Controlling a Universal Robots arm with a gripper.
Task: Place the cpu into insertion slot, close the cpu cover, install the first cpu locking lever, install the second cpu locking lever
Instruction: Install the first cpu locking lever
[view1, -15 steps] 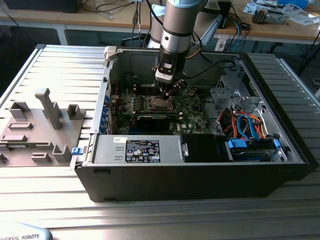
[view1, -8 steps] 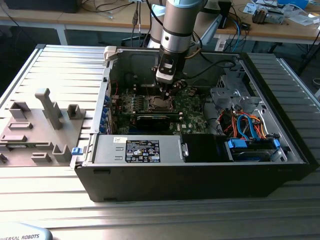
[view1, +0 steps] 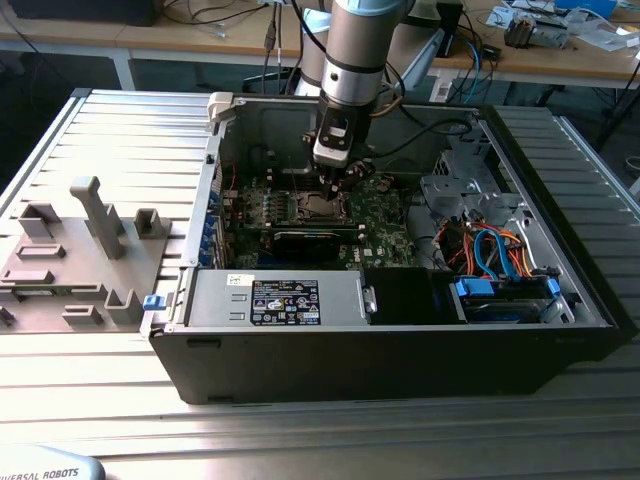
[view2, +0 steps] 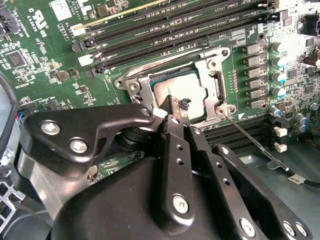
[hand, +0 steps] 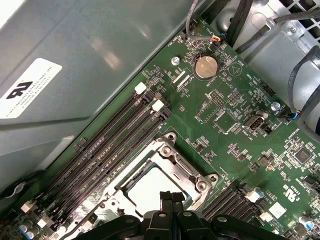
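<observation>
In the open computer case, the cpu (view2: 189, 89) lies flat in the insertion slot (view1: 320, 206), its silver-grey top showing. The cpu cover (view2: 214, 67) lies down over it as a silvery frame around the chip. A thin wire locking lever (view2: 247, 137) sticks out from one corner of the socket, swung away and unlatched. My gripper (view2: 173, 104) hangs just above the chip's edge with its two black fingers (view2: 176, 145) pressed together, shut on nothing. In the first wrist view the gripper (hand: 171, 196) sits over the bright cpu (hand: 147, 192) inside the cover (hand: 172, 152).
Long memory slots (view2: 165, 30) run beside the socket. A black expansion card (view1: 315, 240) lies in front of it, with the power supply (view1: 280, 300) nearer. Blue and orange cables (view1: 490, 245) fill the exterior view's right. A grey fixture tray (view1: 80, 250) stands outside.
</observation>
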